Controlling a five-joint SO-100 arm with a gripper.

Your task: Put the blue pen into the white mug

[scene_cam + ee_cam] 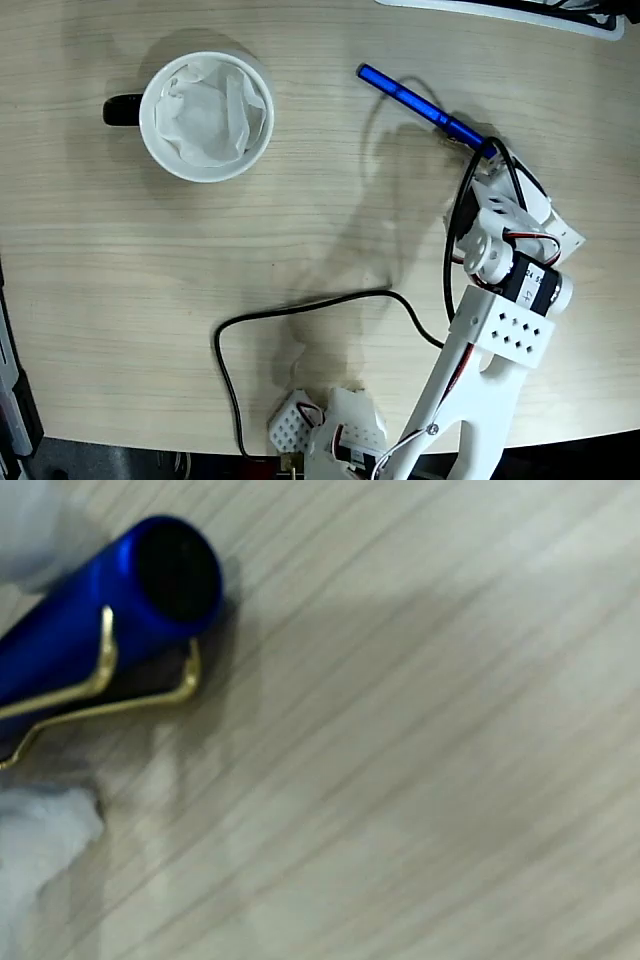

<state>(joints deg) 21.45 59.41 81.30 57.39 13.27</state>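
Near gripper, blue pen — white mug apart

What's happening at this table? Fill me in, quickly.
A white robot arm is working on the blue pen, which lies on the wooden table. Its gripper is down at the pen's right end in the fixed view; whether the fingers have closed on it cannot be told. The wrist view shows the clip end close up. The white mug, lined with crumpled paper, stands apart at upper left, without the pen.
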